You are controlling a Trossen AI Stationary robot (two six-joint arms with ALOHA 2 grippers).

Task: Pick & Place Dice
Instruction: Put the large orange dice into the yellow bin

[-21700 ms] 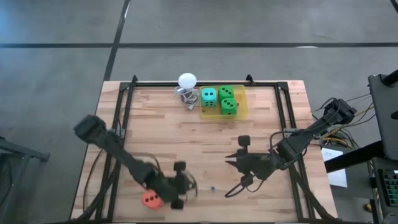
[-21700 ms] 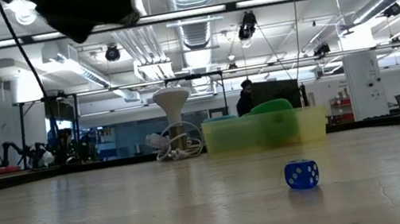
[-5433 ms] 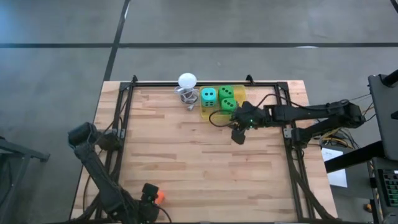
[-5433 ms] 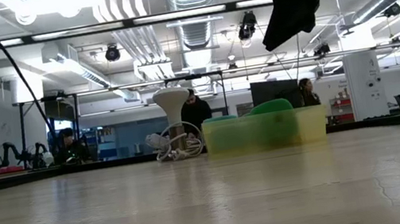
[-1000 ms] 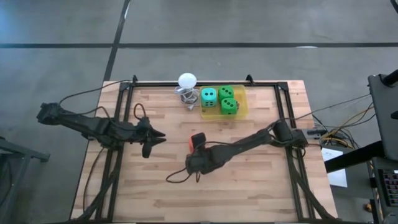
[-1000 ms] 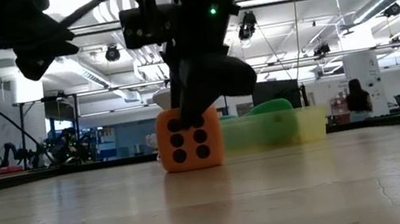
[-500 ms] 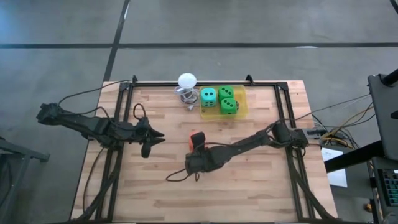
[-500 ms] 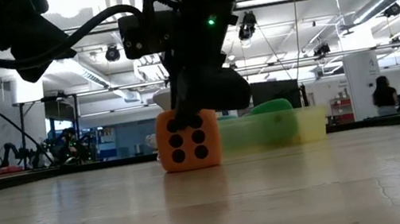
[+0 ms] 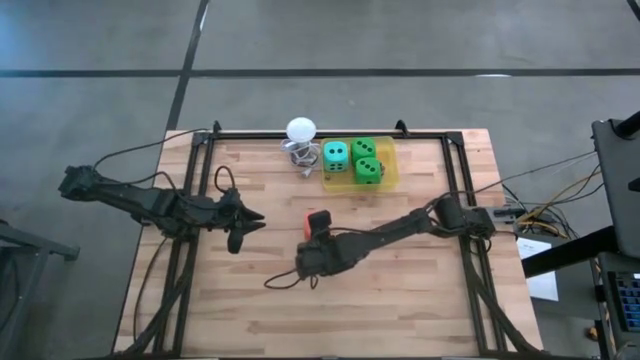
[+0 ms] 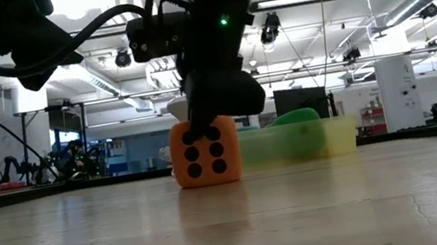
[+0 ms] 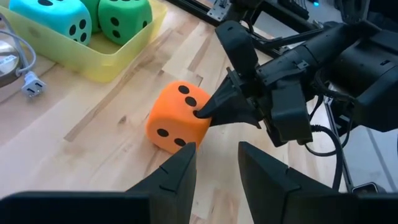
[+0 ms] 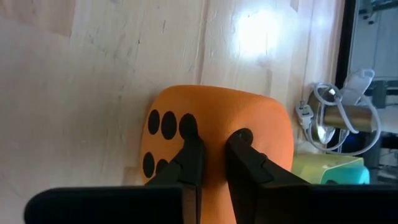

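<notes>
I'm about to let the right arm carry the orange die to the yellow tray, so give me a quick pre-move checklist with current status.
1. right gripper on the orange die: fingertips press its top face close together, pinching rather than spanning it. Not ok for a sure lift.
2. Die seated on the table: flat on the wood in the low view. Ok.
3. Room in the yellow tray: it holds the teal die and two green dice; free space cannot be told.
4. left gripper out of the way: open, beside the die, away from the path to the tray. Ok.
5. white ball on its stand: beside the tray, off the direct path. Ok.
</notes>
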